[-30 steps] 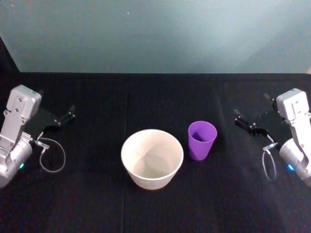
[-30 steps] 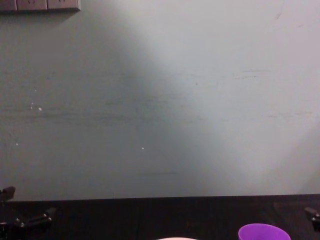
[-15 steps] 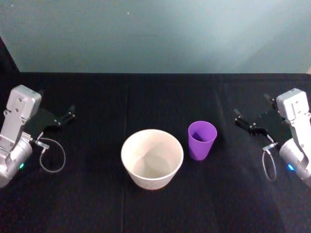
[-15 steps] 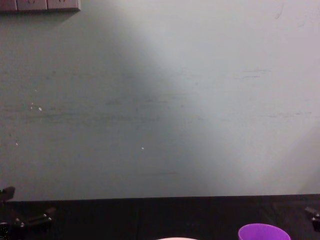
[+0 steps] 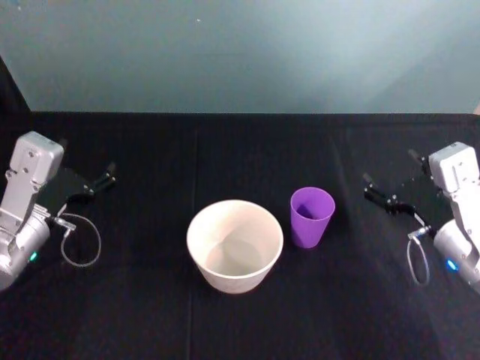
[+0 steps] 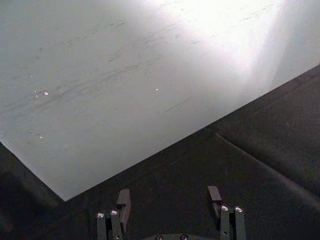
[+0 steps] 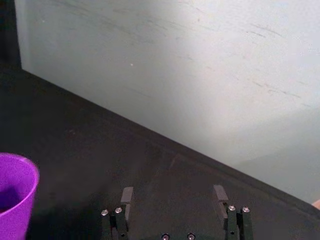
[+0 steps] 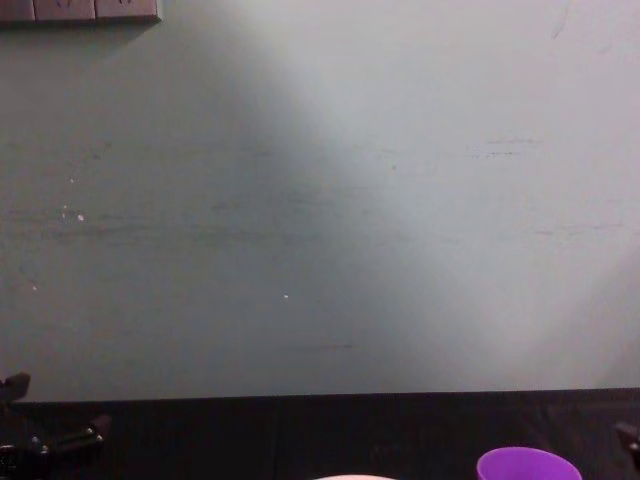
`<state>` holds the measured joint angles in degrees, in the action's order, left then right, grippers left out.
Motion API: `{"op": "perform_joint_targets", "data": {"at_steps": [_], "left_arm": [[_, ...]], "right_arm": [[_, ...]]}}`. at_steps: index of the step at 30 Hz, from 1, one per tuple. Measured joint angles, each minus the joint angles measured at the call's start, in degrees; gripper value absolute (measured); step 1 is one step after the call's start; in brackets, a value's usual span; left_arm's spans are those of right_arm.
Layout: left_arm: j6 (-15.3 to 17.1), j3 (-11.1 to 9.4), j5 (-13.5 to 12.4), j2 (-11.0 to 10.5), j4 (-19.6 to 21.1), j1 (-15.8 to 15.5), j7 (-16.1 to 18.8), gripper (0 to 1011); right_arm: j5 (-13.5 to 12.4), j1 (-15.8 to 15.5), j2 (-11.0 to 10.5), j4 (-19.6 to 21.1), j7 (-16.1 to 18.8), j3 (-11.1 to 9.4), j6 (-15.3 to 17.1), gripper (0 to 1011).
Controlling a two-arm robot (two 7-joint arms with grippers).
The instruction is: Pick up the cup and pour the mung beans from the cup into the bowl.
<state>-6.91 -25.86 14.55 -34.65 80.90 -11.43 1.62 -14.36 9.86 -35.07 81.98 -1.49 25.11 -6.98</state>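
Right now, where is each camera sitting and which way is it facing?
Left wrist: on the left arm, facing the wall across the table; the open left gripper shows.
Right wrist: on the right arm, facing the wall; the open right gripper and the cup show.
Head: high up, looking down on the bowl, the cup and both arms.
Chest: low, facing the wall; gripper tips at both lower corners.
Shared: head and right wrist both see the cup.

cup (image 5: 312, 217), smooth purple plastic with a slight sheen; bowl (image 5: 234, 225), smooth matt off-white, plastic or paper unclear; table cover (image 5: 142, 150), matt black cloth, faintly creased; wall (image 5: 240, 52), matt pale paint, lightly scuffed.
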Motion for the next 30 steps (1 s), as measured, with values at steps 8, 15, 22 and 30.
{"op": "perform_joint_targets", "data": {"at_steps": [8,15,22,30], "left_arm": [[0.00,0.00,0.00,0.00,0.00,0.00,0.00,1000],[0.00,0.00,0.00,0.00,0.00,0.00,0.00,1000],[0.00,0.00,0.00,0.00,0.00,0.00,0.00,1000],[0.00,0.00,0.00,0.00,0.00,0.00,0.00,1000]], "right_arm": [[-0.42,-4.81,-2.15,4.80,2.16,-1.16,1.01,1003],[-0.78,-9.05,-4.26,9.42,4.02,-1.93,2.86,1003],[-1.30,-12.06,-4.50,12.81,6.40,-1.81,3.73,1003],[-2.50,-12.87,-3.29,13.91,9.28,-1.76,3.75,1003]]}}
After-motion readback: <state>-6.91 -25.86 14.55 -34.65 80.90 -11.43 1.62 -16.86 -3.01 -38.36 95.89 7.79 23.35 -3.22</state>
